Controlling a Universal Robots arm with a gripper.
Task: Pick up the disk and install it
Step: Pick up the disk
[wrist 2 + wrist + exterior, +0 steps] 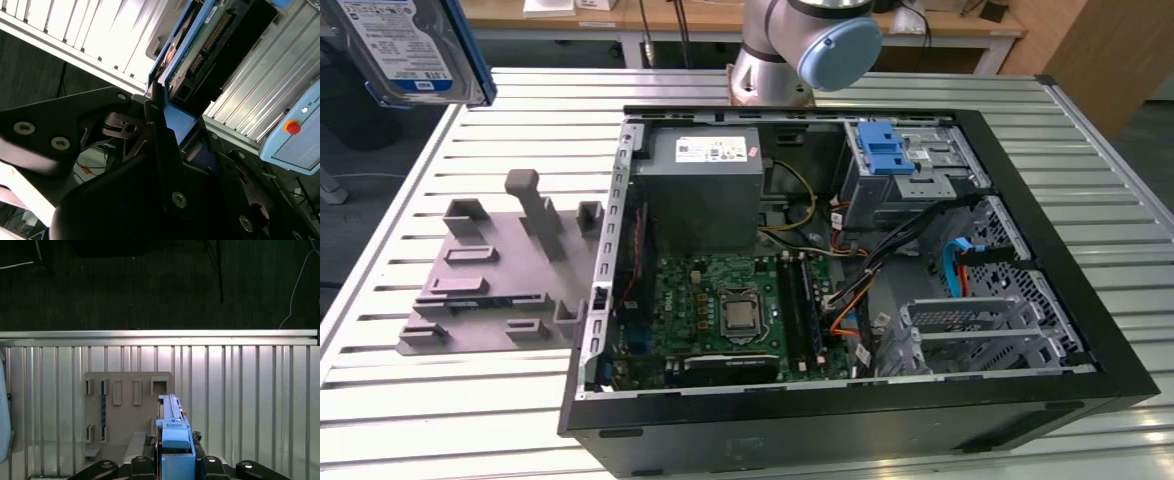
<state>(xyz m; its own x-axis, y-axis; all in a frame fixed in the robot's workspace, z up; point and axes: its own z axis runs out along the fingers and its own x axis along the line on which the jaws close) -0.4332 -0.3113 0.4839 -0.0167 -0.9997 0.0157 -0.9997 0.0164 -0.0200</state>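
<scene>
The pincer (pixel 176 460) is pinching the disk (pixel 411 48) edge-on, its fingers pressed against the flat faces near a blue side rail. I judge this grip leaves the long edges free for sliding into a bay. The disk hangs clear above the slatted surface (pixel 520 110), on the grey slotted holder's (pixel 494 270) side of the open computer case (pixel 1014 330), well apart from the drive cage (pixel 914 175) with its blue latch.
</scene>
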